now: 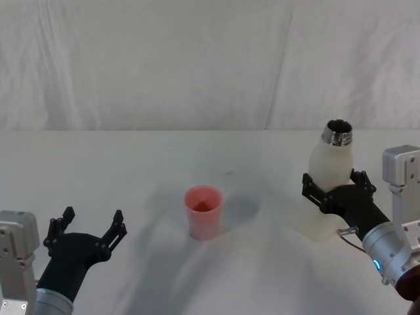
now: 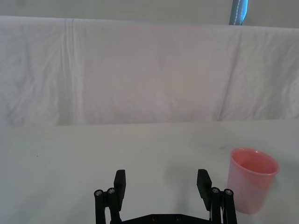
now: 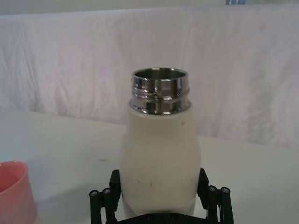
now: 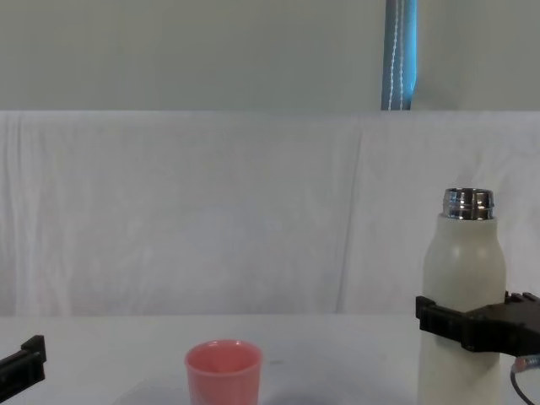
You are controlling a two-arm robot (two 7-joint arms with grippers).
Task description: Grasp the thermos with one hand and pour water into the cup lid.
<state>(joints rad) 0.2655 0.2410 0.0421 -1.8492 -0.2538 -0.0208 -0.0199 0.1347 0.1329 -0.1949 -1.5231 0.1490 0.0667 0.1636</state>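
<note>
At the right edge of the head view, the right black two-fingered pincer (image 1: pixel 338 190) on its silver-grey metal arm reaches in from the lower right corner and is open around the lower body of the tall cream-white matte thermos (image 1: pixel 331 177), one finger on each side. The thermos stands upright on the white cloth-covered worktop (image 1: pixel 164 157), its rounded shoulders narrowing to a shiny threaded steel neck, open at the top. In the lower left corner the left black pincer (image 1: pixel 88 230) hovers low over the worktop with its fingers spread apart, holding nothing. One small salmon-pink plastic cup lid, slightly tapered with a round rim, stands near the frame's centre, between the two pincers and well apart from the thermos.
</note>
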